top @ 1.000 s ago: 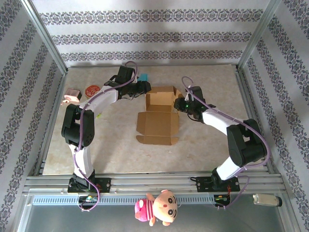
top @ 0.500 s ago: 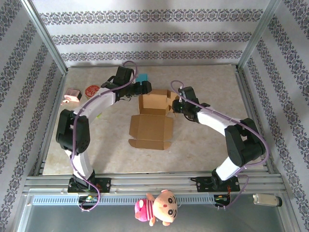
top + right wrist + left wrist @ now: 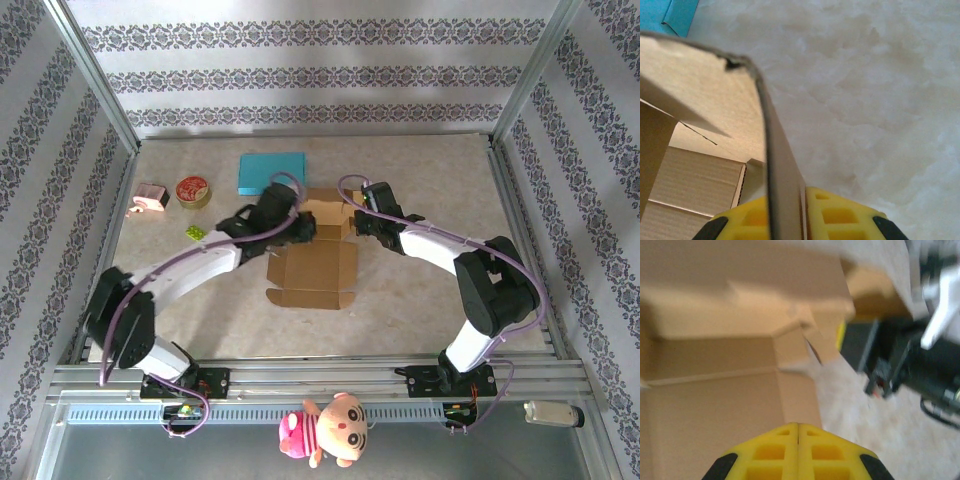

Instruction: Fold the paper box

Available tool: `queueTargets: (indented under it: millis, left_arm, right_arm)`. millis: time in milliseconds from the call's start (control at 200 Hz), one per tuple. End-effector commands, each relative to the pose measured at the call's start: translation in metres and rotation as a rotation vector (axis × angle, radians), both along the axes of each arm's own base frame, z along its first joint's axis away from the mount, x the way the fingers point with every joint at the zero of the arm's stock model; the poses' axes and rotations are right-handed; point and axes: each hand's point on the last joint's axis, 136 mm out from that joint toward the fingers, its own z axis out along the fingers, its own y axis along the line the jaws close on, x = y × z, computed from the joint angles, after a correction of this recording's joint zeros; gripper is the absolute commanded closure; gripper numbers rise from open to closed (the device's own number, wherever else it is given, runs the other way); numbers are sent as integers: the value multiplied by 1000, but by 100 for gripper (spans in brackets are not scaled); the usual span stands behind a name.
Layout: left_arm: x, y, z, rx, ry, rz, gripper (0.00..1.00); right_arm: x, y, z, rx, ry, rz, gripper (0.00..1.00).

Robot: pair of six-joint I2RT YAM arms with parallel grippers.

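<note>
Mid-table, the right claw point(image 3: 801, 200) pinches a side wall of the open paper box point(image 3: 315, 265), the left claw point(image 3: 798, 430) closed alongside.

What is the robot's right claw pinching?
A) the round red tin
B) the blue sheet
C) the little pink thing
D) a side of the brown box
D. The right claw is closed on a thin brown wall of the paper box; the cardboard edge runs straight between its yellow tips.
</note>
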Motion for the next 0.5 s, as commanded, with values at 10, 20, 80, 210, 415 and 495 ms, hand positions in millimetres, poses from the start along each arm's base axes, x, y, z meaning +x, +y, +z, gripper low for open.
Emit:
queueTargets:
  millis: [10,20,80,210,415,495]
  left_arm:
    - [-1,-41,-31,-127,80,-58,100]
    - [-1,-45,-35,-136,87,-67,100]
    - [-5,-66,-48,-209,126,-139,100]
    - [-10,-104,-75,-358,210,-262,100]
    - [-1,-94,-128,-206,243,-207,100]
    - [3,-85,-142,-129,229,-187,100]
  right_arm:
    - [6,7,7,-5,-29,10,86]
    - [6,7,7,-5,-29,11,86]
    - [5,8,7,4,-26,12,85]
    - [4,10,9,24,-20,16,85]
    - [1,15,15,61,-9,22,84]
    - [-2,17,19,81,12,19,83]
